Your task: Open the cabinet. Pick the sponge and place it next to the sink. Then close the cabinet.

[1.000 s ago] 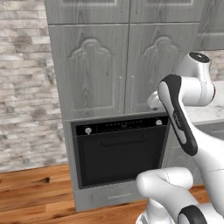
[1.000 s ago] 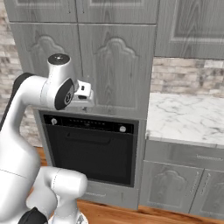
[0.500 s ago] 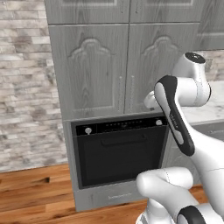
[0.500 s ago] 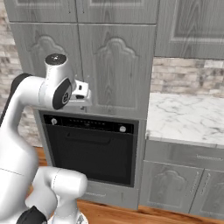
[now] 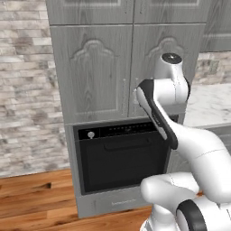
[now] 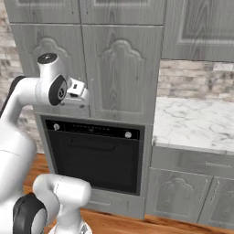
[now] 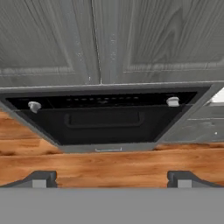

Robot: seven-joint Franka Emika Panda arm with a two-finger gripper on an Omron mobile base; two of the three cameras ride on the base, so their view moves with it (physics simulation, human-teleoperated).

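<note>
Arm has swung left toward the cabinet (image 5: 131,72); gripper (image 7: 108,178) jaws wide, empty (doors shut), oven (image 7: 105,116) just below, ahead.

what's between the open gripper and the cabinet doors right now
Nothing: in the right base view, bare air separates the gripper from the closed cabinet doors.

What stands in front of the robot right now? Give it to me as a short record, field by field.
cabinet: two arched-panel doors, both shut, slim vertical handles at the centre seam
oven: black, built in directly below the cabinet, door shut
gripper: open, holding nothing, apart from the doors
arm: raised in front of the cabinet's lower edge
counter: white marble, right of the oven
floor: wood planks
task stage: cabinet not yet opened
</note>
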